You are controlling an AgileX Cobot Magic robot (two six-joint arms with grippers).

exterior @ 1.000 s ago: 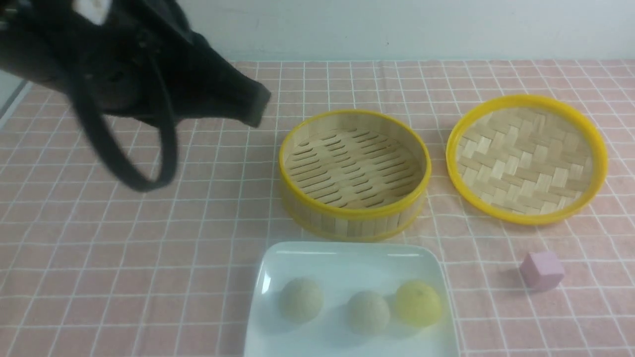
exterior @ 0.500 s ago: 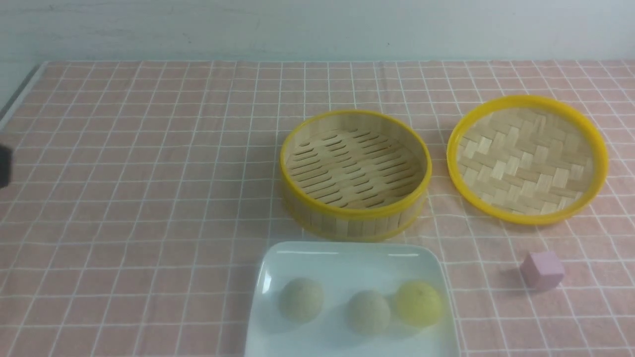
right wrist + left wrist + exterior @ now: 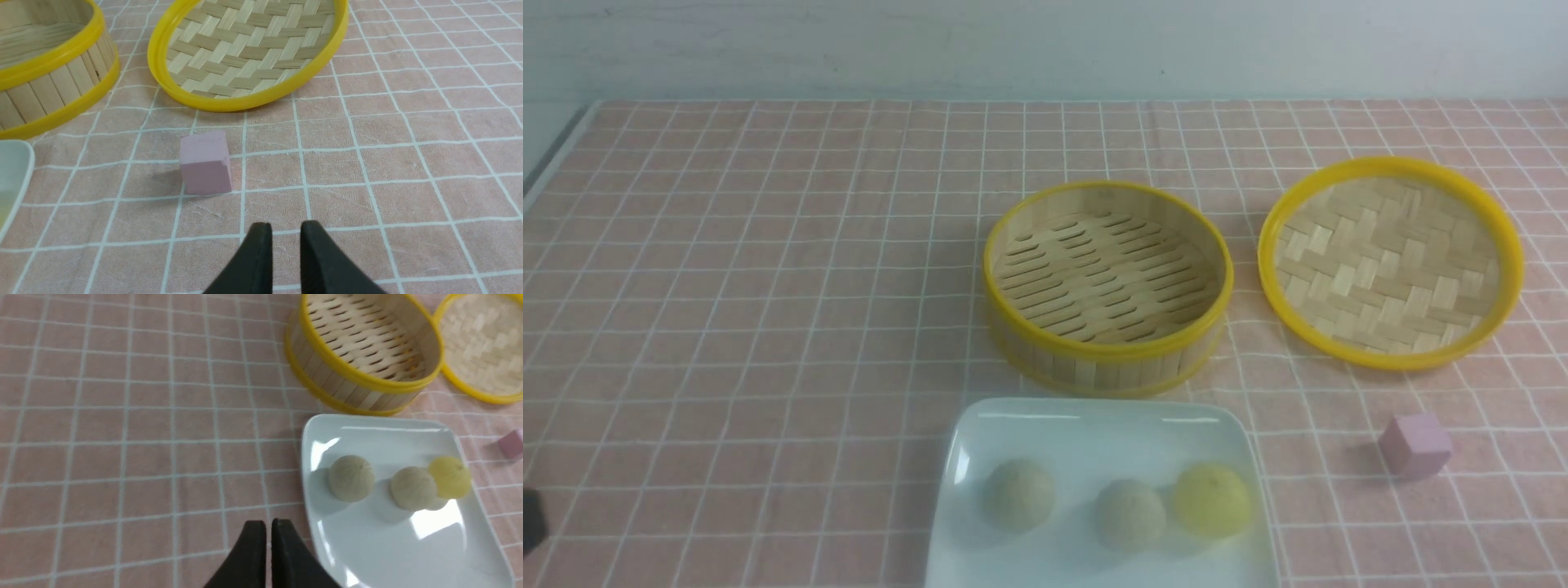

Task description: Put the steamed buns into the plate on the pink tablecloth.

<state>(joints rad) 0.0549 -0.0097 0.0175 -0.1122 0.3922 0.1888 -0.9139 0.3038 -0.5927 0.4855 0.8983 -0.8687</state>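
Three steamed buns lie in a row in the white square plate [image 3: 1094,408] on the pink tablecloth [image 3: 768,327]: a beige one [image 3: 1018,492], a second beige one [image 3: 1129,513] and a yellow one [image 3: 1211,499] touching it. The left wrist view shows the same plate [image 3: 388,547] and buns [image 3: 351,477]. My left gripper [image 3: 269,524] hovers over the cloth beside the plate's near left corner, shut and empty. My right gripper [image 3: 286,228] hangs over bare cloth with its jaws slightly apart and nothing between them. Both are well apart from the buns.
An empty bamboo steamer basket [image 3: 1107,282] stands just behind the plate. Its woven lid [image 3: 1388,261] lies to the right. A small pink cube [image 3: 1414,443] sits right of the plate, a little ahead of my right gripper. A dark bit of the left arm [image 3: 529,523] shows at the left edge.
The left arm swung down out of the upper left of the front view; only a dark sliver remains at the lower left edge. The buns and plate have not moved.
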